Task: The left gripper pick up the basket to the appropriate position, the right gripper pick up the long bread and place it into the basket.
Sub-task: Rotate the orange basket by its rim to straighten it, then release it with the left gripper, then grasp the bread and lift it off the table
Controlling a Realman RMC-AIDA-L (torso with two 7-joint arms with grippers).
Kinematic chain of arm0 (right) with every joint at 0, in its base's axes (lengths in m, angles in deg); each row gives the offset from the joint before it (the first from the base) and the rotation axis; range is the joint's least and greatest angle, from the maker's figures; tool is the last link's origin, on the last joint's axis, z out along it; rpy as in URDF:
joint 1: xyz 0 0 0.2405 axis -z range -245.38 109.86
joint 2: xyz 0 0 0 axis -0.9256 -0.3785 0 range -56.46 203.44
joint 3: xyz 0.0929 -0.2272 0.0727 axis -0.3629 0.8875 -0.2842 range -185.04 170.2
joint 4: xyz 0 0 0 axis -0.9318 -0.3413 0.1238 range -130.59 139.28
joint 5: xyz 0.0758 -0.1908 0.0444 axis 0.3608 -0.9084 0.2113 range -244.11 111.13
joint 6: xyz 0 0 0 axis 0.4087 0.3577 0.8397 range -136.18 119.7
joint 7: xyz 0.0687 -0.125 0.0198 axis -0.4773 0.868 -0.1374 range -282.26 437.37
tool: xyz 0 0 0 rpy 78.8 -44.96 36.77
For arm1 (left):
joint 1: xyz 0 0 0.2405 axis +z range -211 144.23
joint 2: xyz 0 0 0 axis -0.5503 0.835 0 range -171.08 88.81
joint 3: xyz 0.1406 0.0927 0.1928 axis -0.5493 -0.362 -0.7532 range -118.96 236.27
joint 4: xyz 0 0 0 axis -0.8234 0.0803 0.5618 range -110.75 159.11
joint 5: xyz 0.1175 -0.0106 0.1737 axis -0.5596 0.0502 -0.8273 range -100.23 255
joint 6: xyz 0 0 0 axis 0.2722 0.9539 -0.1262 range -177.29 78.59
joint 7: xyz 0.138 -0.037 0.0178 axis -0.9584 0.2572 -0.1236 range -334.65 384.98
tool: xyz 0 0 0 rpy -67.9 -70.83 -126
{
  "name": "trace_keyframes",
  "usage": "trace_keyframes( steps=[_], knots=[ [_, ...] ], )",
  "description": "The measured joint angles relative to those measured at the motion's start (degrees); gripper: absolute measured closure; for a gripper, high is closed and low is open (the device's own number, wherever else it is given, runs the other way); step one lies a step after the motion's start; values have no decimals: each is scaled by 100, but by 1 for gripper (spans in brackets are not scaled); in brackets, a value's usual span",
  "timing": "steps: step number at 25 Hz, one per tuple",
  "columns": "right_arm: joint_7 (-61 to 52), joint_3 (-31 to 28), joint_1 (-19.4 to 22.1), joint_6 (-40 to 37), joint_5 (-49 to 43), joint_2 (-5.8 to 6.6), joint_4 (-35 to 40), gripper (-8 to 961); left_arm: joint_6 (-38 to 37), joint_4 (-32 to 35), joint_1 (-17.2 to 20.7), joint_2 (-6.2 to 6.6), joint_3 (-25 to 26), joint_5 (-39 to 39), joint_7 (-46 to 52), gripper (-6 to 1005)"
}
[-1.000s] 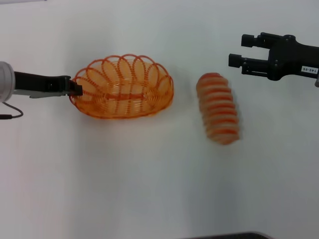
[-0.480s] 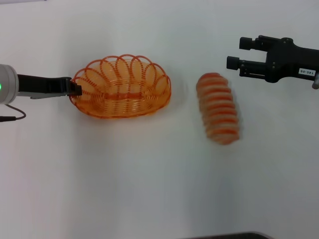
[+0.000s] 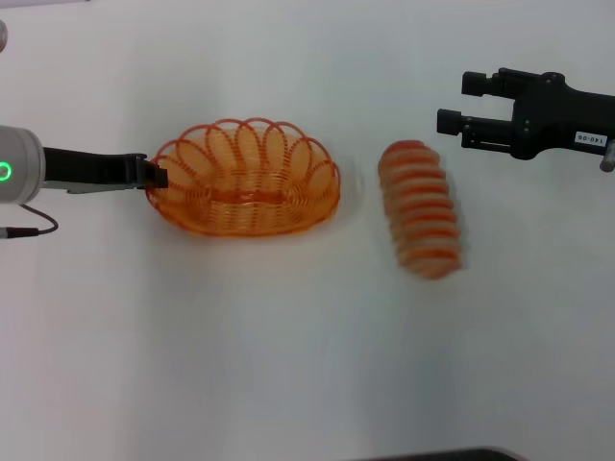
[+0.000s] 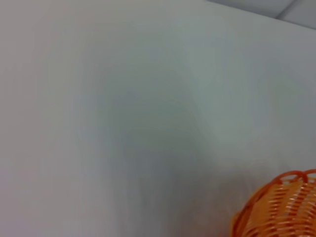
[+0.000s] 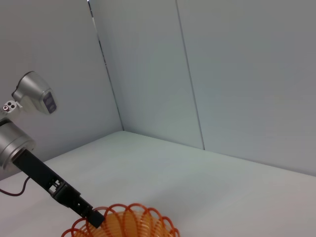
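The orange wire basket (image 3: 288,206) sits left of centre in the head view. My left gripper (image 3: 154,178) is at its left end, shut on the scalloped rim. The basket also shows in the left wrist view (image 4: 281,207) and the right wrist view (image 5: 123,224), where the left gripper (image 5: 91,216) grips its rim. The long bread (image 3: 420,208), cream with orange-red stripes, lies on the table right of the basket, apart from it. My right gripper (image 3: 454,101) is open and empty, above and behind the bread, to its right.
The white table (image 3: 288,365) spreads around both things. A dark edge (image 3: 442,454) shows at the front. A grey panelled wall (image 5: 222,74) stands behind the table in the right wrist view.
The basket has shifted to the right and slightly forward with my left gripper on its rim. My right gripper has barely moved. The bread has not moved.
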Motion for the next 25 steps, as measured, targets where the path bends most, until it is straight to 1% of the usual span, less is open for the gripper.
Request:
trace_keyframes(
  steps=[5,7,11,13,16,17,18,19,20,21,23,25],
  knots=[
    [0,-4,5,8,8,0,0,181,-39,-14,0,10,-3,100,-12,902],
    [0,-18,6,17,17,0,0,181,-53,-20,1,18,-3,125,-28,708],
    [-1,-54,9,28,24,0,0,180,-126,34,48,43,51,158,-183,547],
    [-17,-73,4,32,40,0,0,180,-264,143,70,50,199,187,-453,466],
    [-104,-81,-4,34,187,0,-17,180,-548,290,131,56,725,535,-1132,403],
    [-149,-81,-4,34,237,3,-31,180,-681,310,182,56,1002,833,-1468,382],
    [-201,-81,-4,30,283,5,-48,180,-786,301,216,58,1165,1074,-1725,361],
    [-275,-81,-4,22,322,10,-60,180,-1036,218,320,65,1574,1640,-2389,341],
    [-346,-81,-7,11,348,14,-67,180,-1209,150,389,74,1760,1969,-2879,320],
    [-405,-81,-11,0,362,16,-67,180,-1209,150,389,74,1760,1969,-2879,299],
    [-559,-80,-27,-12,383,18,-60,180,-1481,50,508,77,1962,2379,-3713,257],
    [-764,-64,-46,-49,383,32,-26,179,-1655,-17,597,86,2059,2515,-4312,220]
  ],
)
